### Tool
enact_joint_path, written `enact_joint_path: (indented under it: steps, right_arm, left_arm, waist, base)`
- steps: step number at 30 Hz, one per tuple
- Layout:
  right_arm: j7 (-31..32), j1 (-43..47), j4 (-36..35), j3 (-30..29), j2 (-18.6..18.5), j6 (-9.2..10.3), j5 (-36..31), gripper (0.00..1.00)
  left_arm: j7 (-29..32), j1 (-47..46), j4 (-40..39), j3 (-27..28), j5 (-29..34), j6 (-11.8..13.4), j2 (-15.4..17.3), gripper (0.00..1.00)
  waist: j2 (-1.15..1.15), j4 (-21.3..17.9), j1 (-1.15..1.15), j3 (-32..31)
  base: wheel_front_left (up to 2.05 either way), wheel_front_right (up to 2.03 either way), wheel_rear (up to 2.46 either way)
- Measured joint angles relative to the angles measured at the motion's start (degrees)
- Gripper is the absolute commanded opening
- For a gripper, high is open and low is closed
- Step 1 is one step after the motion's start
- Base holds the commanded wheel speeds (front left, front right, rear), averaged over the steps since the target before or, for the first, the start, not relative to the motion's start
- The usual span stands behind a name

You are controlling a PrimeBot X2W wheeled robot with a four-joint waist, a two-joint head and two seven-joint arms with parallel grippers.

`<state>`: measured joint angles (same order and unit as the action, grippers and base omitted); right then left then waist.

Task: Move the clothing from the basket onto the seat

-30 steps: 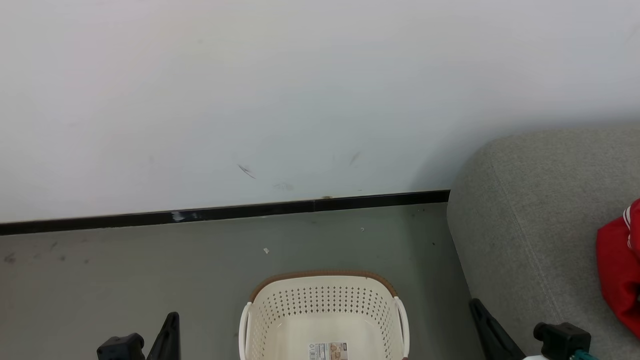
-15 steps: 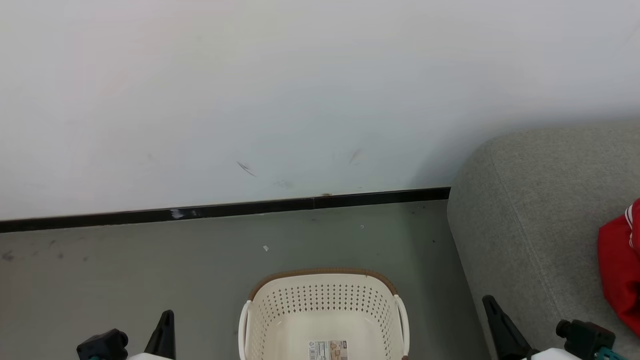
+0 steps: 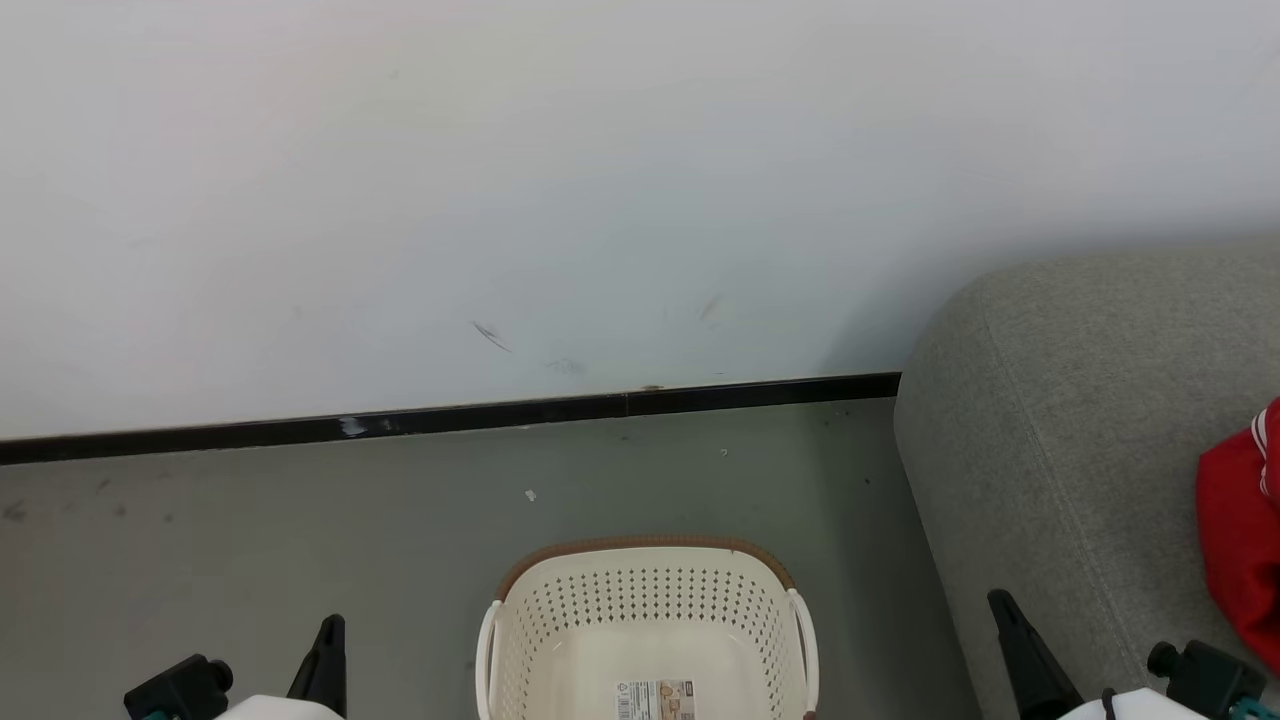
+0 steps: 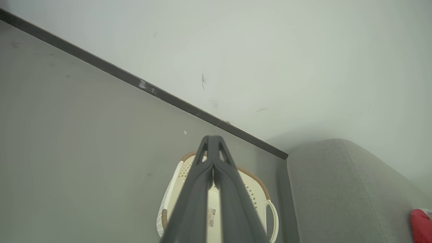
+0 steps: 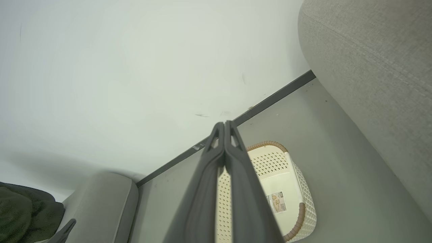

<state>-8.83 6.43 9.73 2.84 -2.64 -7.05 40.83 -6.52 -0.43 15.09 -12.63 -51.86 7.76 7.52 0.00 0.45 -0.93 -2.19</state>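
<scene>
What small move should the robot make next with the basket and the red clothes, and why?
Likely none beyond lowering both arms to rest: the basket shows its bare bottom and label sticker, with nothing red inside, the clothing lies on the seat, and the left gripper and right gripper are shut, holding nothing.

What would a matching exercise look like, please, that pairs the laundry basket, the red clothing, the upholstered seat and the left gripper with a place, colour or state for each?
Column one
1. laundry basket
2. red clothing
3. upholstered seat
4. left gripper

Column two
A. lying on the seat
B. shut, holding nothing
C. standing on the floor, no clothing seen inside
D. grey fabric, right of the basket in the head view

Pairs: 1-C, 2-A, 3-D, 4-B
</scene>
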Motion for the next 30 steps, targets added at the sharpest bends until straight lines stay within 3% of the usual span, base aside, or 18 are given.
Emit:
enact_joint_path:
  steps: [11,30]
  right_arm:
    - [1.8,-2.2,0.4,-0.4,-1.0,0.0,8.7,0.0]
    - [4.2,-4.6,2.2,-1.7,-1.8,0.0,24.6,0.0]
  left_arm:
    - [2.1,-0.1,-0.2,2.7,-6.3,-2.0,-0.5,0.0]
    - [5.5,-0.3,-0.2,7.2,-17.6,-6.0,-2.1,0.0]
  waist:
    - [0.0,-0.1,-0.03,0.0]
    - [0.0,-0.2,0.75,1.1]
  base:
    - [0.0,0.0,0.0]
    - [0.0,0.0,0.0]
